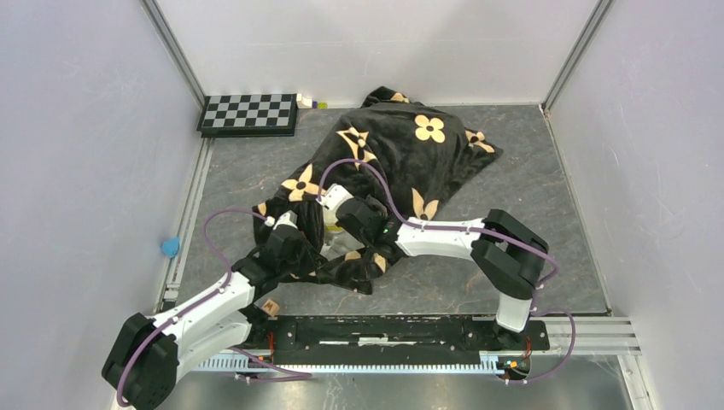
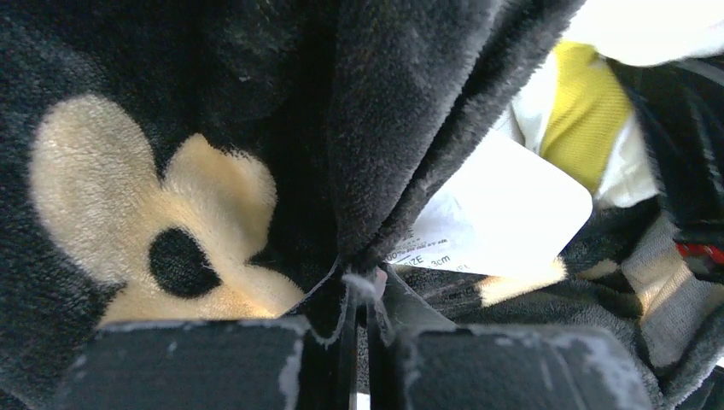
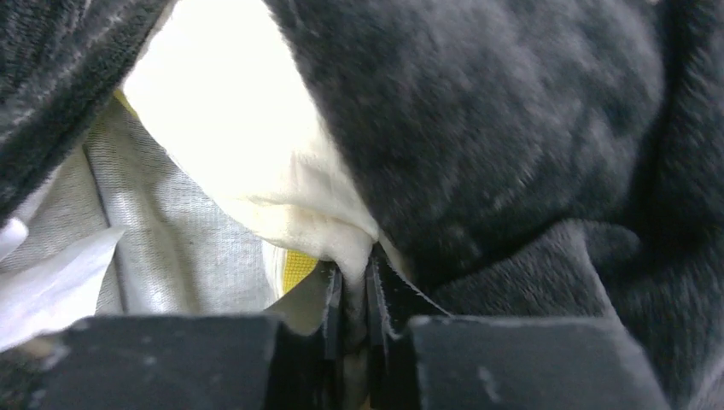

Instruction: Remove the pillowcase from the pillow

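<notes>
The pillowcase (image 1: 401,154), black velvety fabric with tan flowers, lies diagonally from the back centre to the near left, with the pillow inside. Both grippers meet at its open near end. My left gripper (image 1: 290,229) is shut on a fold of the black pillowcase edge (image 2: 384,171), the jaws closed at the pinch (image 2: 363,280). My right gripper (image 1: 335,218) is shut on a cream-white corner of the pillow (image 3: 282,171), the jaws closed at that corner (image 3: 354,265). The pillow's yellow band (image 2: 589,111) and a white label (image 2: 504,213) show in the opening. The rest of the pillow is hidden.
A black-and-white checkerboard (image 1: 249,114) lies at the back left, with a small white and yellow item (image 1: 309,102) beside it. A small blue object (image 1: 171,247) lies by the left rail. Walls close in the grey mat (image 1: 529,188) on three sides.
</notes>
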Controlling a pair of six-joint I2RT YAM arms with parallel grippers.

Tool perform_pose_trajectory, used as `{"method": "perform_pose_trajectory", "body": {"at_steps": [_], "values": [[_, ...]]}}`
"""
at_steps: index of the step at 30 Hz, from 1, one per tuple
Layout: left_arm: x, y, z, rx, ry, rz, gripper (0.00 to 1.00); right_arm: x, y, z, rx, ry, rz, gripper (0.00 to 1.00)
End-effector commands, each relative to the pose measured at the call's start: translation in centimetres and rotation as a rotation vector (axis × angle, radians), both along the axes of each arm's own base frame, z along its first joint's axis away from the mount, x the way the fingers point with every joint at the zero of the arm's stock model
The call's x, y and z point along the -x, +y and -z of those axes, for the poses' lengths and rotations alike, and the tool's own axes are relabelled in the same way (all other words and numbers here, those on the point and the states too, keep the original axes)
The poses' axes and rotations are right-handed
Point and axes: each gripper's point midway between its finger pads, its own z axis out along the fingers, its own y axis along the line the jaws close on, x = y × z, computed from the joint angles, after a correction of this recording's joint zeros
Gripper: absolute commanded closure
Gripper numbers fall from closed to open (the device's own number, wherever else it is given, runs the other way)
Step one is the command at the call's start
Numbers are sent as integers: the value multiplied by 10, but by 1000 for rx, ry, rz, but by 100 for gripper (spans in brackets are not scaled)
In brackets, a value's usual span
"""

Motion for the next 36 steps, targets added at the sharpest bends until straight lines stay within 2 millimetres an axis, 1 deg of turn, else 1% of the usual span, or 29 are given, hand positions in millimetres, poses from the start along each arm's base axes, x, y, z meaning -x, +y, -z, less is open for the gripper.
{"method": "perform_pose_trajectory", "body": {"at_steps": [1,2,3,4,6,7,9,10,11,13,17,18,19,21,23,25,27,29,31,32,34,36], "values": [[7,14,14,-81,35,-15,98,-10,-18,-48,-159,-85,50,100],[5,15,15,-85,32,-24,98,-8,-18,-59,-201,-89,36,100],[3,16,13,-90,26,-29,98,-6,-19,-75,-244,-97,20,100],[1,17,12,-98,22,-35,98,-5,-22,-85,-266,-104,13,100],[-7,19,5,-114,8,-55,98,-2,-28,-110,-300,-120,2,100],[-10,20,2,-120,4,-66,98,-2,-34,-119,-316,-127,6,100],[-17,19,-4,-95,-2,-90,98,-4,-47,-132,-356,-120,15,100],[-22,17,-6,-76,-4,-97,98,-4,-54,-133,-383,-94,27,100],[-25,15,-7,-57,-4,-100,98,-5,-60,-140,-422,-79,30,100],[-33,19,-7,-39,11,-129,98,-6,-72,-149,-485,-64,35,100],[-47,42,6,-34,71,-249,98,-5,-98,-165,-541,-88,72,100],[-50,47,8,-21,80,-276,98,-5,-104,-169,-550,-99,83,100],[-52,47,9,7,93,-278,98,-5,-111,-171,-553,-109,96,100],[-57,46,6,23,73,-268,98,-7,-121,-166,-535,-106,116,100],[-59,48,1,14,57,-268,97,-8,-128,-154,-509,-86,142,100],[-60,55,-2,-6,46,-302,96,-7,-133,-145,-516,-65,158,100],[-60,67,-5,-42,32,-363,93,-7,-138,-145,-551,-71,163,100],[-57,78,-6,-60,33,-432,89,-5,-140,-154,-592,-100,154,100],[-53,86,-1,-47,47,-510,86,-3,-146,-171,-649,-153,161,100],[-49,89,5,-28,70,-547,86,-3,-149,-178,-668,-174,163,100],[-46,90,16,17,109,-584,87,0,-156,-196,-715,-223,165,100],[-46,87,24,39,138,-574,90,5,-161,-216,-772,-280,153,100]]}}
